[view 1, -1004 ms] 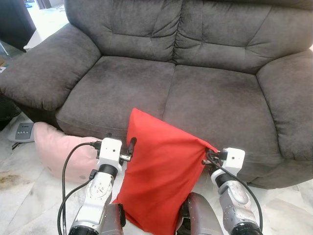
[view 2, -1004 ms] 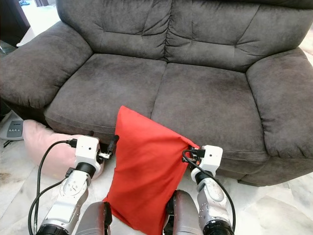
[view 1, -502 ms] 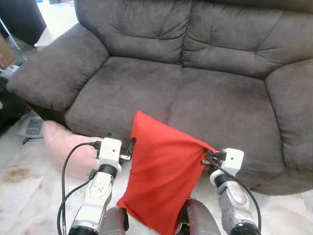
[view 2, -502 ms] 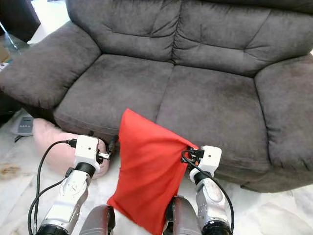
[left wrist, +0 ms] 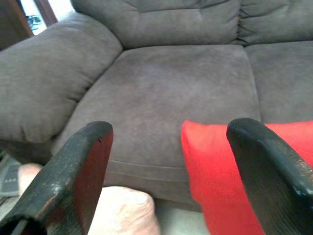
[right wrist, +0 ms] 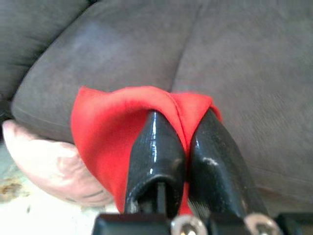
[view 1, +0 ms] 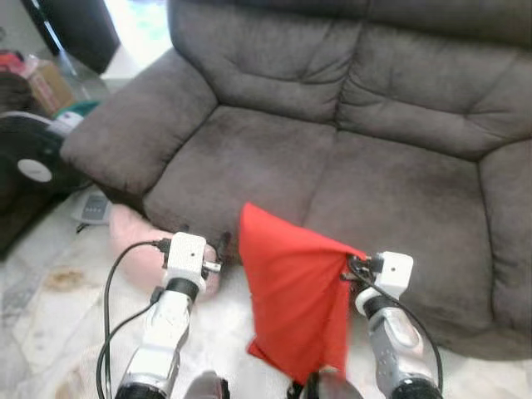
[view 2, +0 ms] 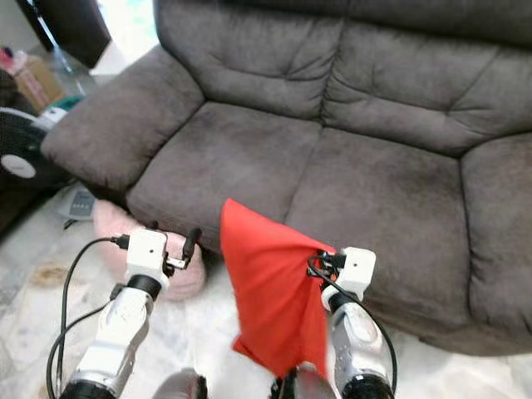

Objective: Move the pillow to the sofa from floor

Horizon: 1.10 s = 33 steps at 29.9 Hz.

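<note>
Hanging before sofa (view 1: 332, 158): red pillow (view 1: 295, 291), right gripper (right wrist: 182, 142) fingers clamped on corner (left gripper (left wrist: 171, 161) fingers apart).

Daylight, even and fairly bright; the strongest light comes from the far left corner behind the sofa (view 1: 349, 158), where the floor is blown out to white; the sofa's creases and the gap under its front edge lie in soft shadow; both head views are slightly smeared by motion, worst at the lower edge; in the wrist views the black fingers (left wrist: 73, 181) are close and out of focus; a pale sheen runs along the right gripper's fingers (right wrist: 156, 147); the pillow (view 2: 274, 291) reads saturated, with little fold detail.
</note>
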Motion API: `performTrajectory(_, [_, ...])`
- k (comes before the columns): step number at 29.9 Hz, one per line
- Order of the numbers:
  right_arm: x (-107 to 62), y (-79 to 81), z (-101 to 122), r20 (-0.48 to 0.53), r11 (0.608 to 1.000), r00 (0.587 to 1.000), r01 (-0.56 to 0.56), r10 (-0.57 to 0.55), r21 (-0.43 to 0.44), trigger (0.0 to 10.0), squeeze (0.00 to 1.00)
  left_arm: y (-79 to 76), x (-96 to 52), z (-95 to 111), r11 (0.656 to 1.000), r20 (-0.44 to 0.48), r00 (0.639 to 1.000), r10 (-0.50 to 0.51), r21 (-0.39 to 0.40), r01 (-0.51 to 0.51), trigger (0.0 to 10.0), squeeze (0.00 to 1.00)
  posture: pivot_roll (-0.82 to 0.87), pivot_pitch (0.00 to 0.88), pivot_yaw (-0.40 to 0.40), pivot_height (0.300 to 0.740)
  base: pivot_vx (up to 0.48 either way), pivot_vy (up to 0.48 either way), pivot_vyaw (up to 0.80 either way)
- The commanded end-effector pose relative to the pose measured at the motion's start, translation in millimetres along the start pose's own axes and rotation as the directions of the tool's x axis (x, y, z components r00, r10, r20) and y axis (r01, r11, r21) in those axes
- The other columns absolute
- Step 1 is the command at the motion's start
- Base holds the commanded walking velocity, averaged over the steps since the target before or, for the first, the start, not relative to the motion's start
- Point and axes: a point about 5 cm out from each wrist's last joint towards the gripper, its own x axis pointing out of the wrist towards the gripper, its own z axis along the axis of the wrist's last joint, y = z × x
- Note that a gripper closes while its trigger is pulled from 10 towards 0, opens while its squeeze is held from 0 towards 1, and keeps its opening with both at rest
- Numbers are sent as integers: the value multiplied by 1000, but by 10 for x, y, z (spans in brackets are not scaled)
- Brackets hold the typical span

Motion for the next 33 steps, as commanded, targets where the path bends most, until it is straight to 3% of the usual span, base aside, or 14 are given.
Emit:
performTrajectory(1, [74,-13,272,134,1000,991,1,2,-24,10000,0,16,-15,-13,1000,-5,1000,-2,12,2,10000,0,161,94,-26,740,0,0,0])
performTrajectory(7, [81,-17,285,135,1000,991,2,2,-31,10000,0,21,-15,-5,1000,-5,1000,-13,21,13,10000,0,163,89,-23,740,0,0,0])
performTrajectory(13, [93,11,295,97,995,993,-64,72,-77,10000,0,65,-52,-11,997,-19,998,-57,45,57,10000,0,164,85,-21,740,0,0,0])
performTrajectory(16, [78,15,325,86,986,987,-123,133,-115,10000,0,76,-104,-60,990,-57,990,-130,50,133,10000,0,164,83,-21,740,0,0,0])
performTrajectory(17, [73,8,357,87,981,984,-143,155,-132,10000,0,76,-156,-117,979,-102,976,-193,47,199,10000,0,163,79,-21,740,0,0,0])
performTrajectory(22, [69,25,460,89,960,968,-215,234,-180,10000,0,135,-318,-280,945,-214,927,-307,44,323,10000,0,162,72,-19,740,0,0,0])
performTrajectory(25, [49,91,512,50,910,934,-333,355,-247,10000,0,240,-402,-385,929,-287,900,-328,77,363,10000,0,163,54,-17,740,0,0,0])
performTrajectory(26, [49,91,512,50,910,934,-333,355,-247,10000,0,240,-402,-385,929,-287,900,-328,77,363,10000,0,163,54,-17,740,0,0,0])
performTrajectory(28, [17,138,483,-40,841,895,-432,444,-325,10000,0,251,-409,-380,908,-305,877,-372,74,411,10000,0,162,41,-18,740,0,0,0])
performTrajectory(30, [2,150,470,-69,818,882,-460,467,-345,10000,0,245,-411,-371,900,-306,867,-392,67,430,10000,0,162,41,-18,740,0,0,0])
performTrajectory(33, [-78,190,412,-163,742,824,-562,543,-365,10000,0,210,-441,-347,854,-322,815,-481,38,519,10000,0,160,29,-18,740,0,0,0])
